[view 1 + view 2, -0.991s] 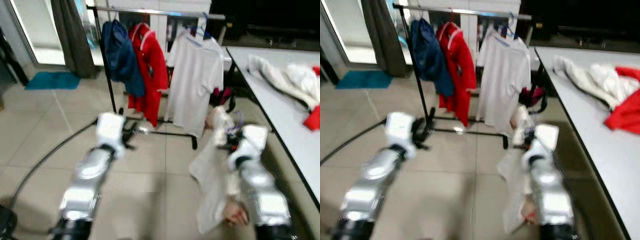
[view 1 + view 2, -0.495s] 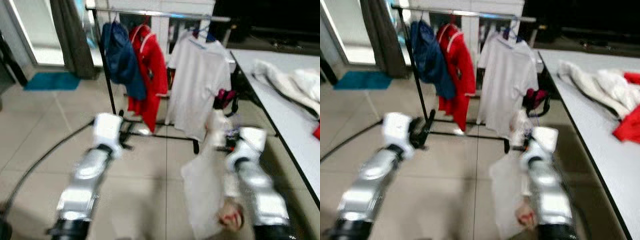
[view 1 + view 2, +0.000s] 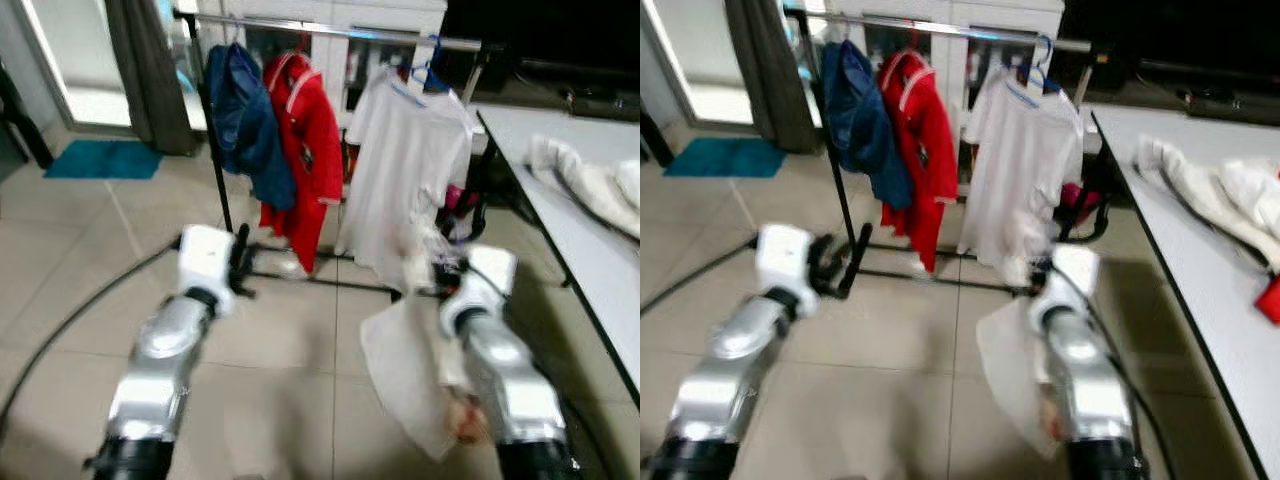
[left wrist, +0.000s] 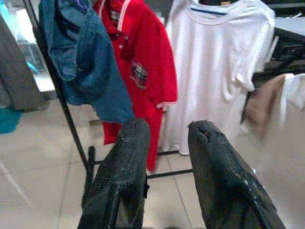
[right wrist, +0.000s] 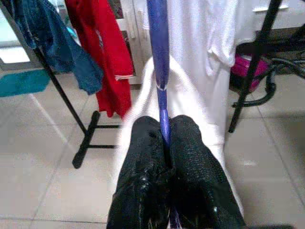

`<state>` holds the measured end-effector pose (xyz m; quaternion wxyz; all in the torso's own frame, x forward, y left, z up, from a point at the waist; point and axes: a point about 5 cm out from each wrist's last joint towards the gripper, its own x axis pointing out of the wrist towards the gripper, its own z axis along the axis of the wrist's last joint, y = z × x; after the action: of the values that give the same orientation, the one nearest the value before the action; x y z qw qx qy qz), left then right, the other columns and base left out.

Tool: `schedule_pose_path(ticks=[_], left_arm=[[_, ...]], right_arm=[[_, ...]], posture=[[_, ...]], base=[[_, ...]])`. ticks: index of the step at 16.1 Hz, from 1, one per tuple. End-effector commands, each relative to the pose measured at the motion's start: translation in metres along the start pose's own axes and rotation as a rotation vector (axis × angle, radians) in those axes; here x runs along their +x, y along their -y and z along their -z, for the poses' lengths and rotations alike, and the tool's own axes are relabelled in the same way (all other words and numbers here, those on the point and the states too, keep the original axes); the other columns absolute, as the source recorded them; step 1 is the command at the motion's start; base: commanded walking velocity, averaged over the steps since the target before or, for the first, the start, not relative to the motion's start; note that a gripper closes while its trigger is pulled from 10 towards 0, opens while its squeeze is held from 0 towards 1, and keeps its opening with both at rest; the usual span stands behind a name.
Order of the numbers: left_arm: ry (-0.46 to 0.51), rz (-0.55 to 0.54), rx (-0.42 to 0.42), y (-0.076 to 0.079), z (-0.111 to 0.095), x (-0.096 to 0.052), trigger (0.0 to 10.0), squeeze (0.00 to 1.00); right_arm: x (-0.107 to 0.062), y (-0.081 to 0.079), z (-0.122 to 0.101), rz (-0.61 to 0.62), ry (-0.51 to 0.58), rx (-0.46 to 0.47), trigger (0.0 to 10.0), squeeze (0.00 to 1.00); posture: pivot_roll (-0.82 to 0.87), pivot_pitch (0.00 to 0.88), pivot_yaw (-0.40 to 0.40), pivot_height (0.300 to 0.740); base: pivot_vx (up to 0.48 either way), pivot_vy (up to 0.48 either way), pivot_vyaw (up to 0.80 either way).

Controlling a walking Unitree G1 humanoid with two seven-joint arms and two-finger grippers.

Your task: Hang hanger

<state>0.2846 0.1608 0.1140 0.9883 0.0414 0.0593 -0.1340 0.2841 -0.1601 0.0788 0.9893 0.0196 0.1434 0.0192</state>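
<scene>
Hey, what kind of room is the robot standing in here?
Probably a laundry or utility area of a home: a clothes rack hung with shirts, a tiled floor, and a white table piled with clothes.

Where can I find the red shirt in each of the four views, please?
Left eye view: red shirt, upper centre.
Right eye view: red shirt, upper centre-left.
Left wrist view: red shirt, beyond the left gripper.
Right wrist view: red shirt, beside the blue garment.
Shared landmark: white T-shirt hanging beside it.
</scene>
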Motion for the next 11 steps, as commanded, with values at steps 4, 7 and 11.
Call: schedule_pose_path(ticks=[4, 7, 11], left_arm=[[0.013, 0.031, -0.001, 0.0109, -0.0026, 0.0026, 10.0, 0.00], [0.012, 0.035, 0.000, 0.0119, -0.0022, 0.0028, 10.0, 0.00], [0.012, 0.040, 0.004, 0.0140, -0.0023, 0.0042, 10.0, 0.00]], right_arm=[[-0.0021, 0.0135, -0.0046, 0.041, 0.026, -0.006, 10.0, 0.00], [-0.0028, 0.0140, -0.0046, 0.044, 0.027, -0.007, 10.0, 0.00], [-0.0019, 0.0150, -0.0054, 0.044, 0.028, -0.009, 10.0, 0.00]], posture=[[0.07, 0.003, -0.037, 0.740], [0.07, 0.001, -0.036, 0.740], [0.07, 0.000, -0.039, 0.740]], base=[[0.362, 0.000, 0.00], [0.364, 0.000, 0.00], [0.363, 0.000, 0.00]])
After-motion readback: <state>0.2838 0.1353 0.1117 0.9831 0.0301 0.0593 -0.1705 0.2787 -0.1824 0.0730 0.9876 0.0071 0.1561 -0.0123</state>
